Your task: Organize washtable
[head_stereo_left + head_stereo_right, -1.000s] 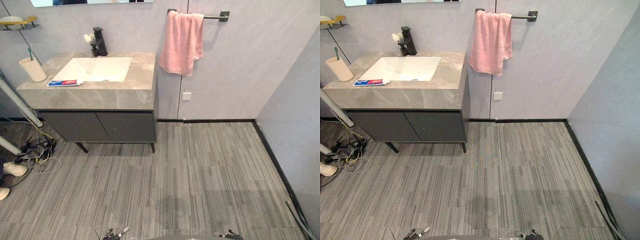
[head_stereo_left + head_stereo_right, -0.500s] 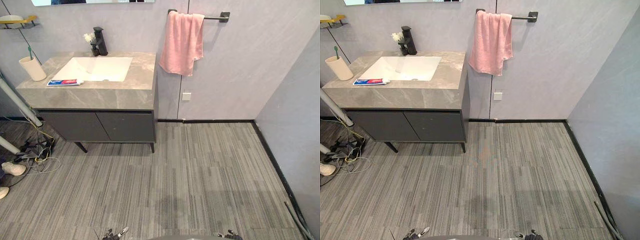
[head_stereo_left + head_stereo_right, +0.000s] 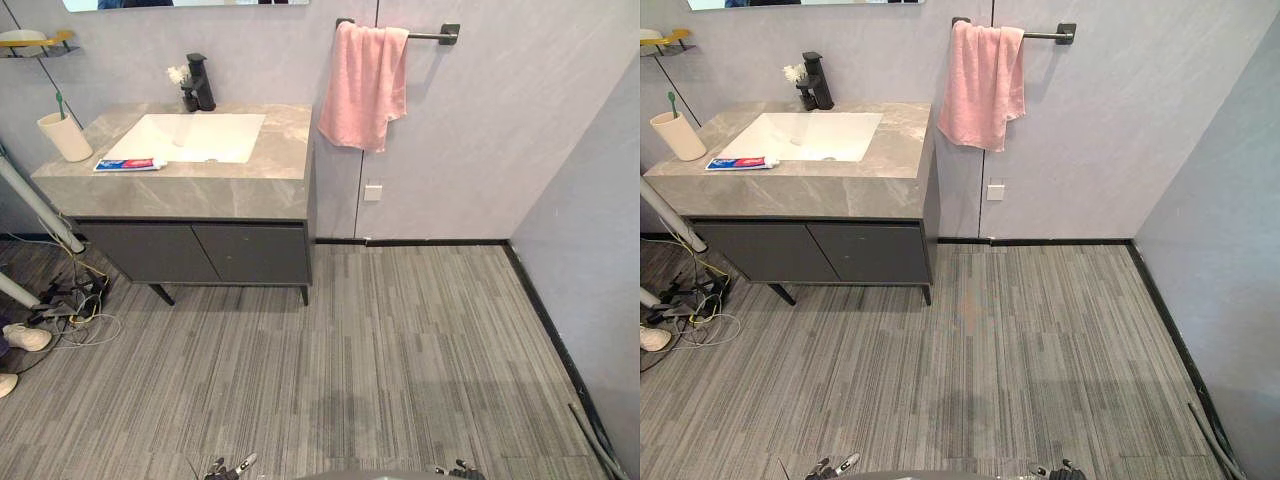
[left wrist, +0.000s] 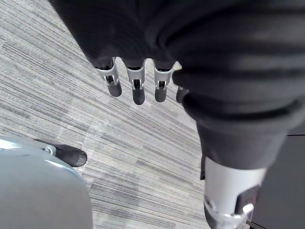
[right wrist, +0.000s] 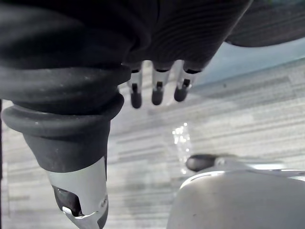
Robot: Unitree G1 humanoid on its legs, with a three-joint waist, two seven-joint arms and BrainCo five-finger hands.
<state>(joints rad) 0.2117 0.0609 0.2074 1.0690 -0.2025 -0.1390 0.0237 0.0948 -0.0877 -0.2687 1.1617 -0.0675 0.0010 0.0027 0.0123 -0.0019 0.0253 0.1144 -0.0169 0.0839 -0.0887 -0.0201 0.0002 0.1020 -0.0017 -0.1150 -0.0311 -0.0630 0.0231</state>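
Scene unchanged over the last second: washtable (image 3: 210,188) upper left, toothpaste tube (image 3: 130,165) lying near cup (image 3: 65,138). Left hand (image 4: 138,93), right hand (image 5: 157,95) hang slack-fingered, empty; tidying not begun, approach likely next

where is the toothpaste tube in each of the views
Left eye view: toothpaste tube lies on the counter, upper left, at the sink's front left corner.
Right eye view: same spot, nearer the left edge.
Left wrist view: left hand over striped floor.
Right wrist view: right hand over the same floor.
Shared landmark in both eye views: the white sink.
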